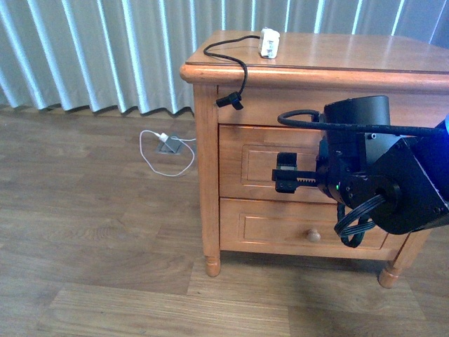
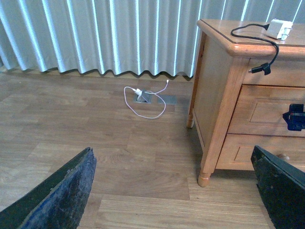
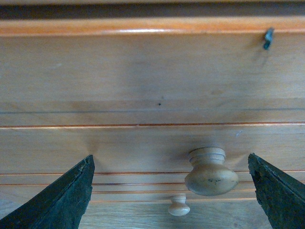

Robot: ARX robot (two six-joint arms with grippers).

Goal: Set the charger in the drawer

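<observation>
Likely bedroom: nightstand (image 1: 337,50), curtains (image 1: 105,49), wood floor (image 1: 105,246).

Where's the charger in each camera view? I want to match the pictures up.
Front view: the charger lies toward the back of the nightstand top, cable trailing over the front edge.
Left wrist view: charger on that same top, by the picture's right edge.
Right wrist view: white block not in it; only its black plug shows, against the wooden rail.
Shared landmark: that dangling plug.

charger (image 1: 269,42): white, on cabinet top (image 1: 337,53), cable (image 1: 243,70) dangling | drawer (image 1: 245,158): shut
</observation>
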